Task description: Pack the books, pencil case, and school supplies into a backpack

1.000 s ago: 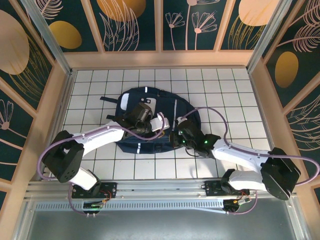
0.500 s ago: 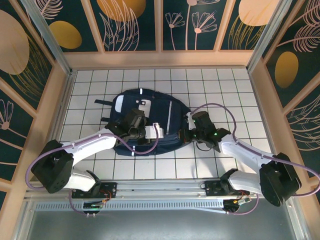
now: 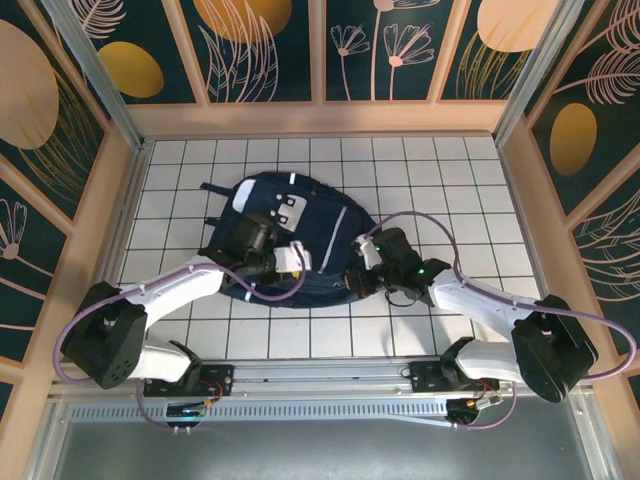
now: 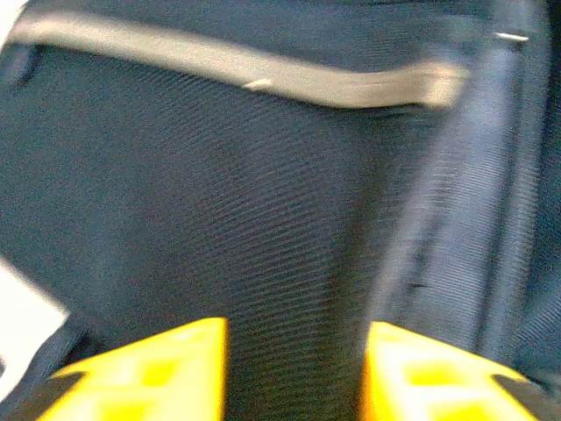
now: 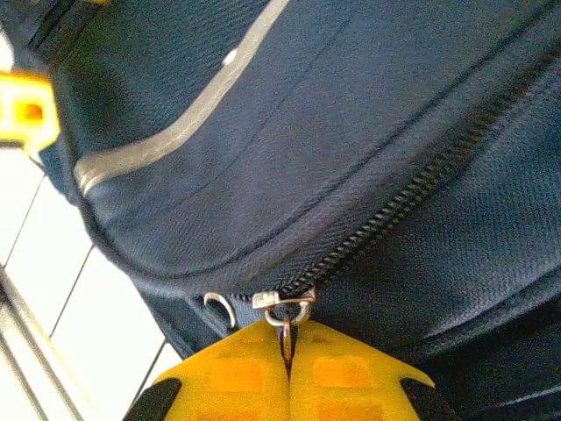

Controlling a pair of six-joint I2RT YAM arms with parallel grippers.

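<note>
Pulling the zipper, by my reading. Right gripper [image 5: 287, 355]: clamped on the zipper pull [image 5: 287, 309]; best drawn steadily, in line with the teeth [image 5: 412, 200]. Left gripper [image 4: 294, 364]: parted, holding nothing, close over the backpack [image 4: 219, 202], ready to steady it. Backpack: navy woven fabric, pale stripe, lying beneath both grippers.

floor: white grid tiles [image 3: 450, 170] | walls: teal floral panels [image 3: 380, 50] | frame: peach wood [image 3: 320, 118]
</note>
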